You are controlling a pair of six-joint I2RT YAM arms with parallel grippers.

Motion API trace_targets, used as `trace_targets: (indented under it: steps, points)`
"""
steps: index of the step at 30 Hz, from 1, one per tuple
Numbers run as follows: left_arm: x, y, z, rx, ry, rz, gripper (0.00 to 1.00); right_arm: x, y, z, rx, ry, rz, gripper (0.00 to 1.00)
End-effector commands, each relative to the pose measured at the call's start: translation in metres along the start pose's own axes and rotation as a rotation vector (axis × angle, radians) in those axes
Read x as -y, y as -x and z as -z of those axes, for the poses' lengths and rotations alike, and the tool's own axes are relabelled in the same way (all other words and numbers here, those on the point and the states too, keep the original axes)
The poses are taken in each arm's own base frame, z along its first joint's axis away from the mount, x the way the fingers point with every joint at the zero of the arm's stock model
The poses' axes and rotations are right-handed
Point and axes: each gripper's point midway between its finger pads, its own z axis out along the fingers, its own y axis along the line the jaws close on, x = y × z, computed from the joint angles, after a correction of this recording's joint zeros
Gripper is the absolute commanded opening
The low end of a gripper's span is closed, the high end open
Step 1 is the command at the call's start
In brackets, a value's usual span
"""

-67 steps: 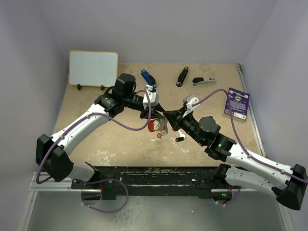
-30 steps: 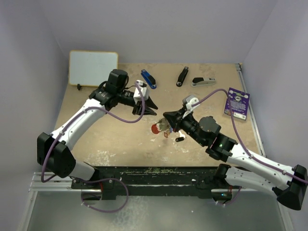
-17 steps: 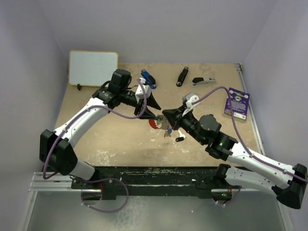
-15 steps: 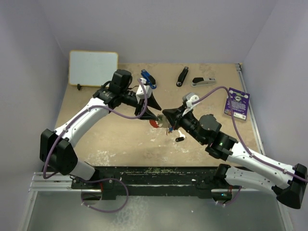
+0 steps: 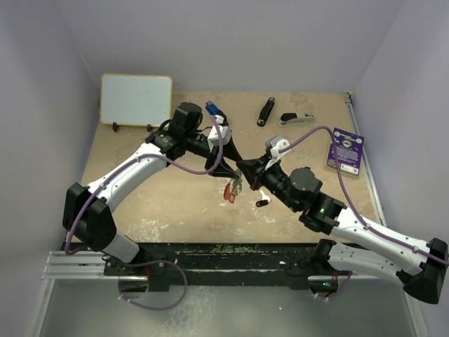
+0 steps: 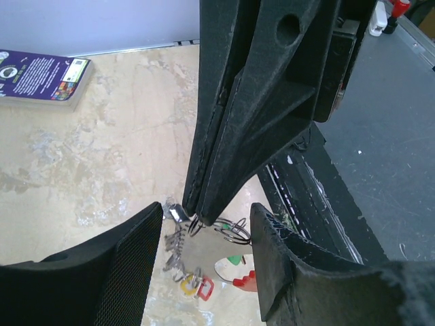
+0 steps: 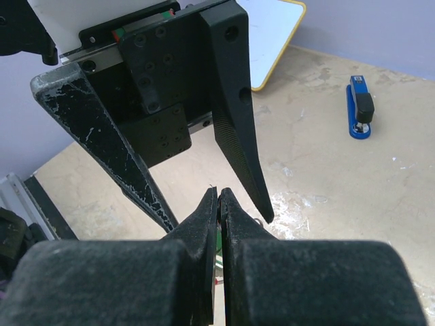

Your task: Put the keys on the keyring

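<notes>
The keyring [image 6: 238, 229], thin silver loops with a chain [image 6: 175, 246], a red fob [image 6: 253, 280] and yellow and red tags [image 6: 194, 284], hangs from my right gripper [image 6: 197, 216], which is shut on the ring. In the top view the bunch [image 5: 233, 188] dangles well above the table at its middle. My left gripper [image 6: 206, 212] is open, its fingers [image 7: 238, 115] standing on either side of the right gripper's [image 7: 219, 197] tip without touching the ring. One small black key [image 5: 262, 203] lies on the table just right of the bunch. Any other keys cannot be made out.
A blue stapler [image 5: 215, 112], a black stapler [image 5: 265, 111] and a grey stapler [image 5: 297, 119] lie along the back. A purple card [image 5: 346, 149] sits at the right edge, a whiteboard [image 5: 135, 99] at the back left. The arms' black base rail [image 5: 231, 253] runs along the near edge.
My left gripper has opened wider and moved right and nearer, from apart to straddling the right gripper's tip. The right gripper stayed put, holding the hanging keyring.
</notes>
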Motion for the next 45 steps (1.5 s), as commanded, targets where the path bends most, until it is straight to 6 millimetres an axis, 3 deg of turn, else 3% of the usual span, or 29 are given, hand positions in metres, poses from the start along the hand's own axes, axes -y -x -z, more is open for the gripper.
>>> trace_targets:
  steps: [1,18,30,45]
  points:
    - [-0.001,0.026,-0.005,0.048,-0.028,-0.070,0.58,-0.007,0.044,0.001,0.112,0.008,-0.015,0.00]
    - [-0.004,0.018,0.001,-0.031,0.028,-0.121,0.57,-0.007,0.044,0.005,0.114,0.006,-0.018,0.00]
    - [0.002,0.029,0.003,-0.020,0.011,-0.101,0.58,-0.007,0.045,0.005,0.119,0.004,-0.017,0.00]
    - [0.001,0.008,0.000,-0.054,-0.009,-0.025,0.52,-0.007,0.045,0.006,0.119,0.003,-0.017,0.00]
